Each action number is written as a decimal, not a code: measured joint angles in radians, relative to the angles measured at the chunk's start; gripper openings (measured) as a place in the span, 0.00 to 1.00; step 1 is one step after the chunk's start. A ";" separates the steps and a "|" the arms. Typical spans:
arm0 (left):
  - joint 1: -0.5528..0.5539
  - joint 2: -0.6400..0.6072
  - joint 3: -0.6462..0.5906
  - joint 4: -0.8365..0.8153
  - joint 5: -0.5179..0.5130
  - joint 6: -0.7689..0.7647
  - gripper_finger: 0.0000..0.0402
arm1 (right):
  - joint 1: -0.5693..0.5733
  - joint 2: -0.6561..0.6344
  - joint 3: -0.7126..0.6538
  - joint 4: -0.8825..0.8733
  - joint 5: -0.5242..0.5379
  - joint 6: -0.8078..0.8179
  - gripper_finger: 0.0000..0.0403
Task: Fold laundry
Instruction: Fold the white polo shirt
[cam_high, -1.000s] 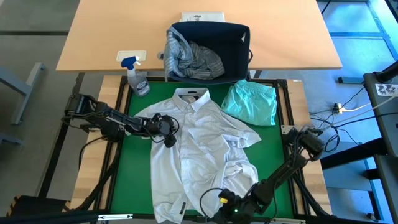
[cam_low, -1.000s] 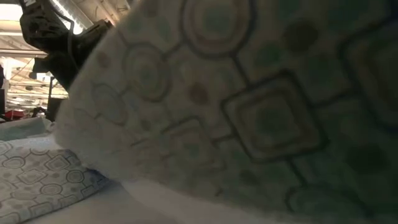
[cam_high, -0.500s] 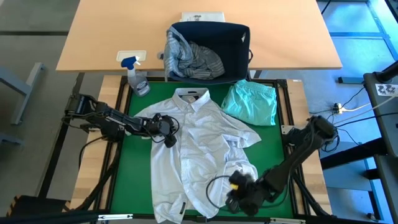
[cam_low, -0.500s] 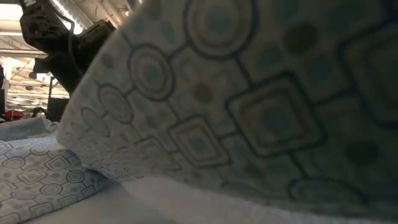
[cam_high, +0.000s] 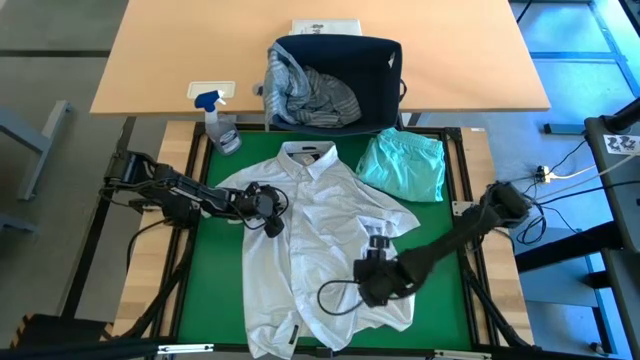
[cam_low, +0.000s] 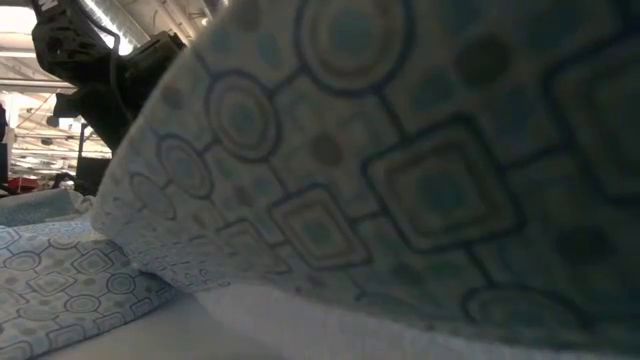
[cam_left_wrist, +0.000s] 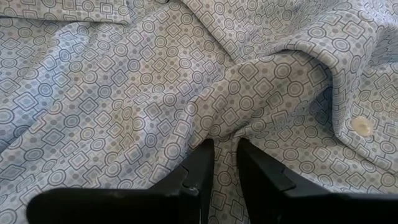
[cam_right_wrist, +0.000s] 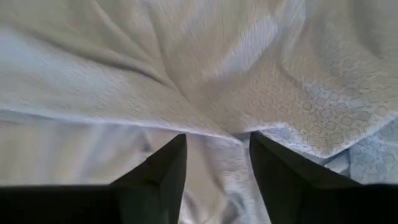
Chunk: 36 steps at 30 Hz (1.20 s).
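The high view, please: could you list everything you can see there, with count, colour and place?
patterned button-up shirt: one, pale blue-white, spread flat on the green mat, collar toward the basket
mint-teal garment: one, folded, on the mat beside the shirt's collar end
fabric basket: one, navy, on the wooden table beyond the mat
grey striped garment: one, inside the basket
spray bottle: one, clear with blue head, at the mat's corner
green mat: one, under the shirt
left gripper: jaws part open at the shirt
right gripper: jaws apart over the shirt
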 joint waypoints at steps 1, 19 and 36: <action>0.000 0.000 0.000 0.000 0.000 0.000 0.17 | -0.014 0.008 -0.006 -0.003 -0.017 -0.037 0.43; 0.000 0.000 0.000 0.002 -0.004 0.003 0.17 | -0.120 0.031 -0.116 0.120 -0.183 -0.313 0.27; 0.000 0.000 0.000 0.001 -0.005 0.053 0.17 | 0.022 0.021 0.141 -0.067 -0.399 0.123 0.01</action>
